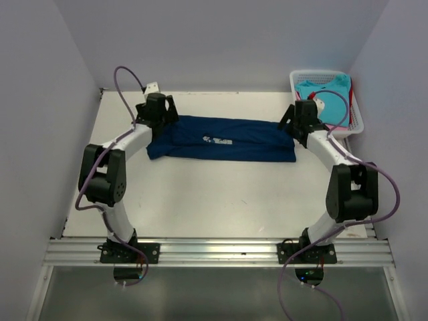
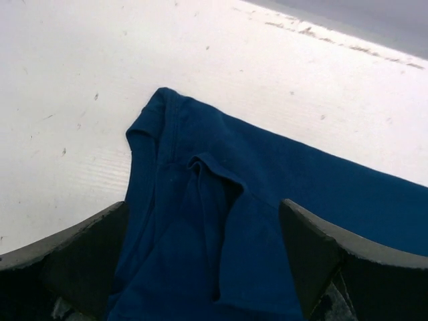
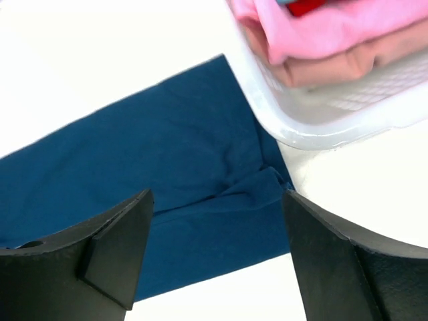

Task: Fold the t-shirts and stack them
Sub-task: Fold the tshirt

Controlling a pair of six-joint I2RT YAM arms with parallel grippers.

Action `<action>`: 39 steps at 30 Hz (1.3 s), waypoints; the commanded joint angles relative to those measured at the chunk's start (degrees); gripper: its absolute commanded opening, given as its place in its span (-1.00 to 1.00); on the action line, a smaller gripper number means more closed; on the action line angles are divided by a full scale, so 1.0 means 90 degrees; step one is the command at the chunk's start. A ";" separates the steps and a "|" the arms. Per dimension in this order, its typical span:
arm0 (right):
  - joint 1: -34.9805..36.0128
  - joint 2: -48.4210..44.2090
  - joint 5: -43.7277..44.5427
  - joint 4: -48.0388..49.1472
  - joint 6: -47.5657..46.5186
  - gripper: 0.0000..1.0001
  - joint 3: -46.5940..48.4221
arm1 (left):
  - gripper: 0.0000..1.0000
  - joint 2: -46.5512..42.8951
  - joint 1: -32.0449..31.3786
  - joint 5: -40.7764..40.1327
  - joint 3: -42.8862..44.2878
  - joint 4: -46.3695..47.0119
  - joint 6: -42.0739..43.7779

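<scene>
The navy t-shirt [image 1: 224,139] lies as a long folded band, one end just beside the white basket [image 1: 359,117]. The right gripper [image 3: 217,200] hovers over that end and the left gripper [image 2: 200,221] over the far one, both spread wide and empty. The lengthwise fold looks done; next, likely, comes a fresh pinch at each end to fold crosswise.

— How many shirts do you count?
— I count one navy t-shirt [image 1: 224,138] on one table [image 1: 221,200]. One white basket [image 1: 357,115] holds at least four more: a turquoise tee [image 1: 315,89], a pink tee [image 3: 321,27], a peach tee [image 3: 348,61] and a red tee [image 3: 304,7].
— And arms?
— Two: left arm [image 1: 107,174], right arm [image 1: 348,190].
</scene>
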 commanded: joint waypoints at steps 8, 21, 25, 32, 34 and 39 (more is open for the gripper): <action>0.0053 -0.0151 -0.1665 0.0244 -0.0203 -1.00 -0.0377 | -1.00 -0.0913 0.0062 0.1663 -0.1735 0.0363 -0.1054; 0.0746 0.0836 -0.2283 -0.0068 -0.0251 -1.00 -0.0269 | -1.00 -0.1000 0.0052 0.3219 -0.3104 0.1801 -0.1925; 0.0902 0.0856 -0.2019 -0.0195 -0.0320 -1.00 -0.0328 | -1.00 -0.0894 0.0052 0.2730 -0.3085 0.1061 -0.1886; 0.1185 0.0720 -0.1443 -0.0634 -0.0525 -1.00 -0.0600 | -1.00 -0.0766 0.0042 0.1832 -0.3075 -0.0338 -0.2168; 0.1283 0.0554 -0.1345 -0.0771 -0.0554 -1.00 -0.0824 | -1.00 -0.0853 0.0071 0.1685 -0.3085 -0.0484 -0.2169; 0.1605 0.0056 -0.1277 -0.0869 -0.0515 -1.00 -0.1634 | -1.00 -0.0581 0.0159 0.1040 -0.2578 -0.1061 -0.2140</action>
